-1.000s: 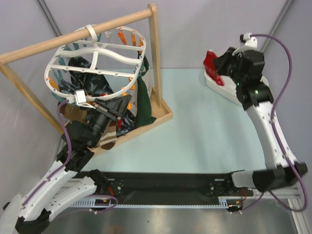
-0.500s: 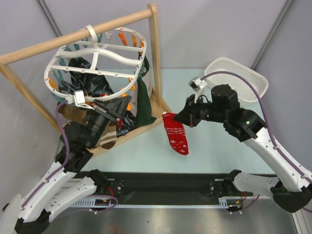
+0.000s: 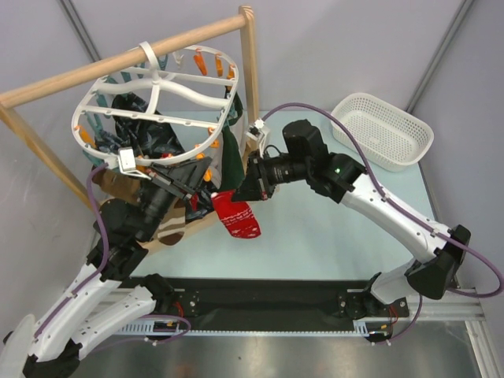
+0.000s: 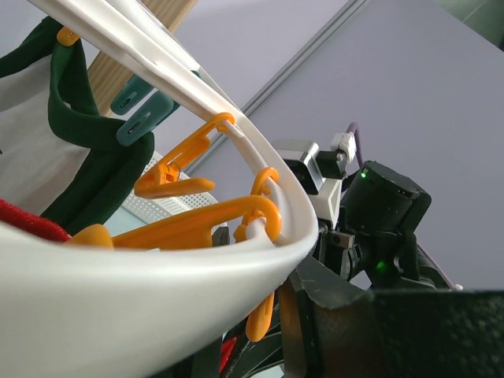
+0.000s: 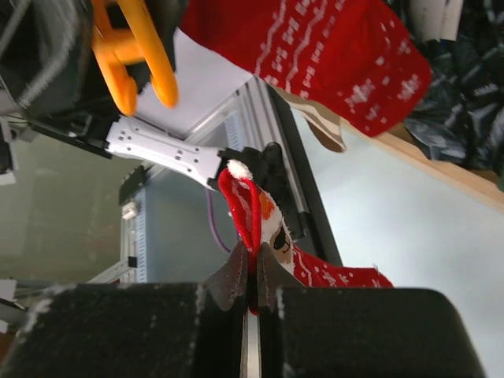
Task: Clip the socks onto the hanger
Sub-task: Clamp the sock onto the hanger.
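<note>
1. Nearest the bases, the left gripper (image 3: 189, 179) sits tucked under the near rim of the hanger (image 3: 157, 77), among its orange clips. I cannot tell from any view whether its jaws are parted or closed (its own camera is mostly filled with white rim).
2. Just to its right, the red sock (image 3: 239, 218) dangles from the right gripper (image 5: 250, 276), which is clenched on the cuff. The sock appears to hang free above the table (image 3: 331, 228).
3. Seen from overhead, the sock's long axis runs from the pinched cuff down toward the near edge. An orange clip (image 5: 135, 52) lies just beside the cuff, on the left gripper's side. The next move therefore looks like a short carry of the cuff leftward into that clip. The left arm is nearer the clip, while the right arm has the sock.
4. Only the right wrist view shows the fingers pressed together on the cuff edge, which the overhead view hides. The left wrist view shows the clips dangling under the rim with the right arm beyond them.
5. Farther back, the hanger hangs on the wooden rack (image 3: 250, 79) with dark socks (image 3: 142, 138) beneath it.
6. Farthest right, well apart, sits the white basket (image 3: 346, 101).
</note>
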`<control>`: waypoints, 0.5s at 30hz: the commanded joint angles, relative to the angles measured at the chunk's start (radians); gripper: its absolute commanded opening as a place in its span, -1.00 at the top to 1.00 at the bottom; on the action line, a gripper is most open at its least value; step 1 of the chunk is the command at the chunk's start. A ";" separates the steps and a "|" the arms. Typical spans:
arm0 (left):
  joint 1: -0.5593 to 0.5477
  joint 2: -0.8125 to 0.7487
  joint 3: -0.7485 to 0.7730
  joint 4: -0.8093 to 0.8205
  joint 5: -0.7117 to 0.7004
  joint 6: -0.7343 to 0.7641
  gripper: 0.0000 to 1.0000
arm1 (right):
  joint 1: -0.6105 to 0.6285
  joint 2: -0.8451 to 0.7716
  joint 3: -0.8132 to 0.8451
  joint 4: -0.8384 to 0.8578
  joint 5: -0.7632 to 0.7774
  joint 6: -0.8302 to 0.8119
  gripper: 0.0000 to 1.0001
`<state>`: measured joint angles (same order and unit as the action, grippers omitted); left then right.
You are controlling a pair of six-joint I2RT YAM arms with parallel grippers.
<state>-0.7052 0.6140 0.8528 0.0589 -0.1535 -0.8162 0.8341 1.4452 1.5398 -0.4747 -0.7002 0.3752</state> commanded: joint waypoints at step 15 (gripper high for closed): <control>-0.002 0.027 -0.020 -0.062 0.074 -0.040 1.00 | -0.018 0.103 0.198 0.139 -0.097 0.125 1.00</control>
<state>-0.7048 0.6144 0.8505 0.0658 -0.1501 -0.8207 0.8265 1.5467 1.6955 -0.3824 -0.7586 0.4713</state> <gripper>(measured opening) 0.326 0.036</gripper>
